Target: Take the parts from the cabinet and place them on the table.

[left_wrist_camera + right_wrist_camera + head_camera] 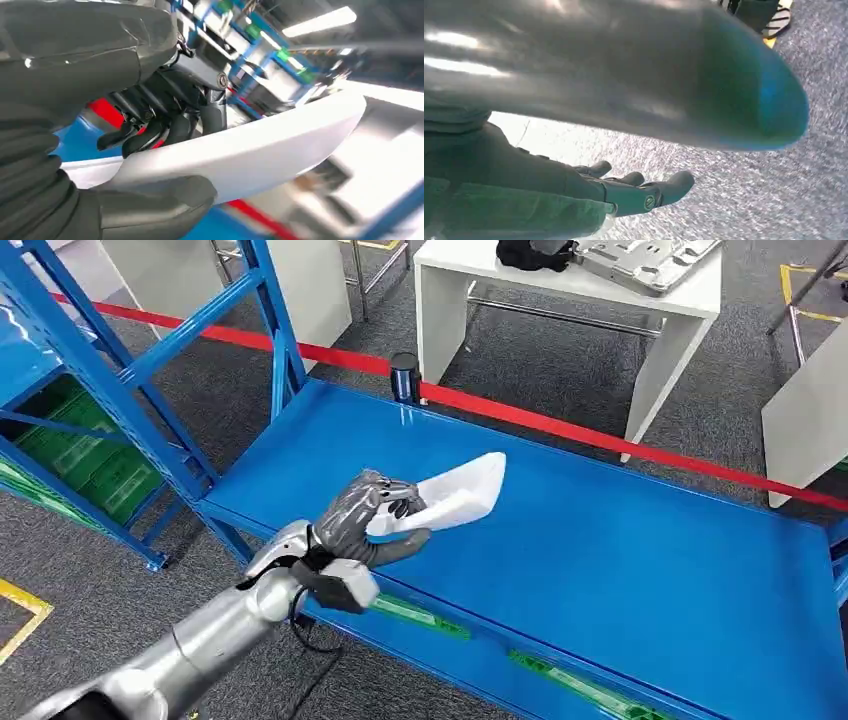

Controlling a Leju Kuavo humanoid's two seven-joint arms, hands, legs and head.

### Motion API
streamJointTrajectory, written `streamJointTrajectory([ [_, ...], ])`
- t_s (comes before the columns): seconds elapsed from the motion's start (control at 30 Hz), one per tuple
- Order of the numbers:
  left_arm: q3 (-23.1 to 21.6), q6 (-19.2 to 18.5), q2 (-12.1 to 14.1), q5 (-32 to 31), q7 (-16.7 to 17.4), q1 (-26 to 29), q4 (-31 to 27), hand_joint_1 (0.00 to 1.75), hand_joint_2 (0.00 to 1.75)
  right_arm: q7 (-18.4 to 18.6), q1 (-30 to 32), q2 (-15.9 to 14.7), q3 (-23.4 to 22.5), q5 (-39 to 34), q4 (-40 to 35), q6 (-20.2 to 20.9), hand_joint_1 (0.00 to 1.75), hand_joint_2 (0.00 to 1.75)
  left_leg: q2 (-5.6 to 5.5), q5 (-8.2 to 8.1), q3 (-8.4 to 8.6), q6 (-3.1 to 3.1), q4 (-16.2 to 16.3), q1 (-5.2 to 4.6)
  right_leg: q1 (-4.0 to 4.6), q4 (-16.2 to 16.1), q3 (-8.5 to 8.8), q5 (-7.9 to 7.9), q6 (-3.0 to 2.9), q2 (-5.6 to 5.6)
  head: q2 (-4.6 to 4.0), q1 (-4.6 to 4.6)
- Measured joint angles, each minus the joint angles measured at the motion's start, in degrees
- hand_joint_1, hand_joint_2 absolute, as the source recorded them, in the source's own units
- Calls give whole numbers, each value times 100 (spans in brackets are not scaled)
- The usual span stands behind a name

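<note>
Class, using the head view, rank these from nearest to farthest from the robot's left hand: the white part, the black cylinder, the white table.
1. White part: gripped in the left hand.
2. Black cylinder: at the shelf's far edge.
3. White table: beyond the red tape.

The left hand (375, 520) hides the white part's (462, 492) near end

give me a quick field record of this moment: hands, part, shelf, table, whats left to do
left hand: left hand grips the white part, thumb under it, fingers over its near end
part position: held above the blue shelf, not resting on it
right hand: right hand hangs over grey carpet, fingers apart, holding nothing
table: white table beyond the red tape, with a grey tray on it
remaining: part not yet on the table
</note>
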Motion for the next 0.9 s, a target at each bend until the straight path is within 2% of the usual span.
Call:
streamJointTrajectory([
  [0.03, 93, -221, 0, 439, -35, 131, -234, 175, 175, 0, 15, -5, -9, -31, 0, -2, 0, 0, -1, -182, -77, -54, 225, 12, 0, 0, 6, -4, -34, 2, 0, -24],
  [0.1, 249, -469, 0, 1029, -81, 403, -589, 175, 175, 0, 41, -7, -22, -68, 0, -2, 0, 0, 0, -632, -465, -131, 1102, 65, 7, 2, 4, -10, -44, 7, 0, -26],
  [0.13, 317, -651, 0, 1363, -96, 561, -776, 175, 175, 0, 60, -7, -41, -103, 0, -2, 0, 0, 1, -799, -671, -151, 1542, 84, 9, 2, 4, -12, -47, 7, 0, -26],
  [0.17, 385, -826, 4, 1693, -110, 723, -953, 175, 175, 0, 73, -7, -55, -131, 0, -4, 0, 0, 1, -829, -776, -160, 1757, 92, 9, 3, 4, -13, -47, 8, 0, -26],
  [0.2, 436, -939, 4, 1942, -123, 875, -1106, 175, 175, 0, 86, -2, -70, -153, 0, -9, 0, 0, 1, -746, -753, -154, 1694, 95, 9, 3, 6, -14, -46, 11, 0, -29],
  [0.23, 485, -1067, 4, 2215, -127, 1016, -1284, 175, 175, -13, 94, 6, -98, -186, 0, -35, 0, 0, 1, -537, -590, -138, 1342, 99, 9, 2, 8, -15, -45, 18, 0, -29],
  [0.3, 566, -1229, 4, 2587, -140, 1254, -1596, 175, 175, -50, 94, 39, -118, -214, -2, -77, 0, 0, -1, -69, -8, -52, 238, 85, 18, -2, 20, -14, -43, 37, 0, -31],
  [0.33, 599, -1284, 4, 2692, -160, 1338, -1717, 175, 175, -68, 93, 69, -127, -225, -6, -96, 0, 0, 0, -101, 137, -14, -70, 61, 17, -3, 21, -13, -36, 37, 0, -22],
  [0.37, 617, -1350, 4, 2816, -177, 1430, -1825, 175, 175, -85, 94, 89, -136, -232, -7, -107, 0, 0, 13, -85, 133, -1, -66, 35, 57, -13, 14, -8, -5, 38, 0, -16],
  [0.43, 654, -1510, 15, 3052, -186, 1601, -2004, 175, 175, -92, 99, 114, -140, -236, -9, -107, 0, 0, 4, -92, 121, 30, -53, 3, 19, -24, 21, -5, 61, 33, 0, -22],
  [0.47, 663, -1617, 24, 3185, -195, 1686, -2094, 175, 175, -98, 92, 133, -140, -236, -9, -107, 0, 0, 2, -66, 128, 67, -89, -1, 24, -62, 41, 17, 101, 33, 0, -31],
  [0.5, 665, -1731, 26, 3301, -197, 1760, -2183, 175, 175, -101, 89, 151, -140, -232, -9, -107, 0, 0, 6, 29, 240, 125, -232, 74, 18, -21, 21, 2, 116, 21, 0, -20],
  [0.53, 660, -1849, 26, 3428, -204, 1810, -2246, 175, 175, -103, 93, 153, -140, -216, -9, -107, 0, 0, 21, 51, 277, 147, -280, 53, 29, 107, -37, -94, 96, 3, 0, -7],
  [0.57, 658, -1921, 28, 3487, -210, 1843, -2286, 175, 175, -105, 86, 164, -138, -203, -9, -105, 0, 0, 21, 78, 270, 188, -279, 49, 31, 439, -184, -288, 48, 5, 0, -9],
  [0.6, 654, -2012, 31, 3559, -208, 1888, -2310, 175, 175, -105, 80, 168, -138, -201, -9, -107, 0, 0, 20, 78, 262, 188, -279, 35, 30, 905, -386, -494, 18, 4, 0, 11],
  [0.63, 637, -2162, 48, 3672, -206, 1912, -2310, 175, 175, -105, 81, 168, -138, -195, -9, -105, 0, 0, 17, 78, 251, 189, -277, 19, 30, 1345, -587, -661, 8, 4, 0, 6],
  [0.67, 619, -2317, 79, 3764, -210, 1914, -2303, 175, 175, -105, 81, 168, -138, -188, -9, -105, 0, 0, 9, 80, 238, 188, -267, 10, 31, 1677, -739, -748, 29, 4, 0, 11],
  [0.7, 612, -2428, 105, 3808, -232, 1914, -2292, 175, 175, -105, 78, 173, -136, -175, -9, -103, 0, 0, 6, 82, 235, 188, -255, 7, 30, 1676, -729, -716, 58, 3, 0, 8],
  [0.73, 608, -2537, 131, 3854, -256, 1912, -2277, 175, 175, -105, 73, 175, -136, -164, -9, -94, 0, 0, 4, 80, 234, 185, -239, 7, 27, 1399, -569, -593, 109, 2, 0, 9],
  [0.8, 597, -2666, 160, 3906, -280, 1910, -2246, 175, 175, -105, 47, 172, -136, -155, -9, -83, 0, 0, 2, 64, 221, 161, -174, 11, 15, 352, -14, -221, 203, -11, 0, 9],
  [0.83, 593, -2716, 173, 3932, -282, 1906, -2231, 175, 175, -105, 28, 173, -136, -155, -9, -83, 0, 0, 5, 41, 189, 125, -116, 9, 17, -26, 144, -181, 165, -24, 0, 13],
  [0.87, 591, -2748, 192, 3959, -282, 1897, -2214, 175, 175, -105, 13, 179, -136, -155, -9, -83, 0, 0, -1, 16, 152, 89, -64, -45, 47, -23, 167, -133, 116, -11, 0, 0],
  [0.9, 584, -2777, 201, 3959, -287, 1897, -2200, 175, 175, -105, -4, 181, -136, -155, -9, -81, 0, 0, 0, 26, 133, 69, -63, -33, 60, 9, 145, -123, 86, -9, 0, -5],
])
